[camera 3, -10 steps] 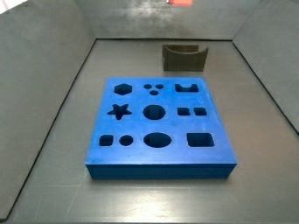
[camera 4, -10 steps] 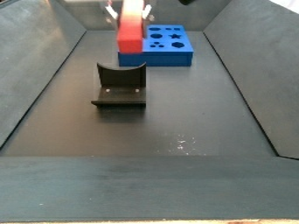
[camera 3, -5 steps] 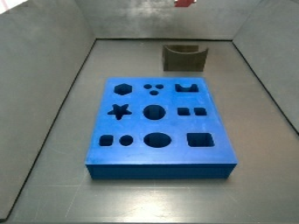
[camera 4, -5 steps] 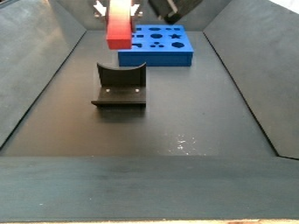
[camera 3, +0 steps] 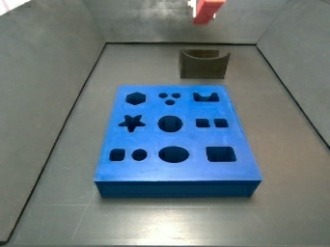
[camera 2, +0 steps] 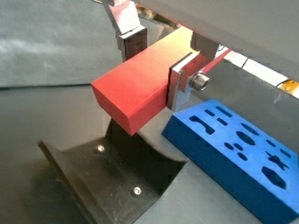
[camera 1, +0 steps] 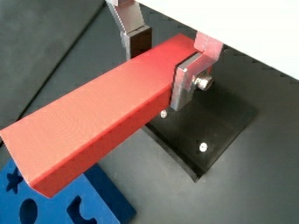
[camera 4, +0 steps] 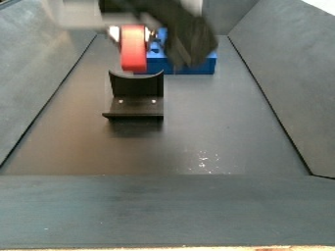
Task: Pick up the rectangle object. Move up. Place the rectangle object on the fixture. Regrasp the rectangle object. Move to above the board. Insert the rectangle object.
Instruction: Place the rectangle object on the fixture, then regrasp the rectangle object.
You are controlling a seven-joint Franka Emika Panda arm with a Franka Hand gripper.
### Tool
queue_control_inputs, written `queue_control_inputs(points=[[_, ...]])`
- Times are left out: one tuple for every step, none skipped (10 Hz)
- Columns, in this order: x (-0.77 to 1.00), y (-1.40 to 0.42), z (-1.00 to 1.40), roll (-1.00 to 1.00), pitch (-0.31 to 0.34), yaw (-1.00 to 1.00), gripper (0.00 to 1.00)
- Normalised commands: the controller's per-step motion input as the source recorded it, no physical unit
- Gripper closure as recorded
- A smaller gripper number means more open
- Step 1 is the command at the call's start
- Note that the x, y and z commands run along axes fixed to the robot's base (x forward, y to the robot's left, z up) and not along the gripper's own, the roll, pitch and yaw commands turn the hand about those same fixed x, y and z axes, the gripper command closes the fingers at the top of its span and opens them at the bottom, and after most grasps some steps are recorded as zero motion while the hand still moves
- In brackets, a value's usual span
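My gripper (camera 1: 162, 59) is shut on the red-orange rectangle object (camera 1: 100, 118), its silver fingers (camera 1: 187, 77) pressing the block's two long sides near one end. The block juts out at a slant beyond the jaws in both wrist views (camera 2: 140, 87). It hangs above the dark fixture (camera 2: 117, 175), apart from it. In a side view the block (camera 4: 133, 49) sits just over the fixture's notch (camera 4: 133, 96), under the blurred dark arm (camera 4: 183, 29). In a side view only its lower end (camera 3: 206, 10) shows, above the fixture (camera 3: 203, 64). The blue board (camera 3: 175, 135) lies on the floor.
Grey sloping walls (camera 3: 65, 106) enclose the dark floor on both sides. The board (camera 4: 197, 65) lies just behind the fixture, partly hidden by the arm. The fixture's base plate (camera 1: 216, 131) carries small screws.
The gripper has come down with the rectangle object towards the fixture. The dark arm now fills the top of a side view and looks blurred.
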Motion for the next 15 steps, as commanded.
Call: queue_control_inputs(points=[[0.15,0.10,-1.00,-1.00,0.047,-0.07,1.00],[0.16,0.11,-1.00,-0.96,0.070,-0.08,1.00],[0.18,0.11,-1.00,-0.80,0.071,-0.09,1.00],[0.18,0.12,-1.00,-0.64,0.073,-0.09,1.00],[0.19,0.13,-1.00,-0.47,0.071,-0.10,1.00],[0.16,0.10,-0.78,-0.28,0.070,-0.10,1.00],[0.13,0.08,-0.59,-0.20,0.058,-0.11,1.00],[0.10,0.06,-0.39,-0.17,0.038,-0.11,1.00],[0.08,0.11,-0.29,-0.12,0.016,-0.11,1.00],[0.06,0.13,-0.26,-0.11,0.000,-0.10,1.00],[0.06,0.13,-0.26,-0.11,-0.001,-0.09,1.00],[0.00,0.00,0.00,0.00,0.000,0.00,0.00],[0.00,0.00,1.00,-0.03,-0.011,-0.02,0.00],[-0.01,0.00,1.00,-0.03,-0.005,-0.01,0.00],[-0.03,0.01,1.00,-0.01,0.003,0.00,0.00]])
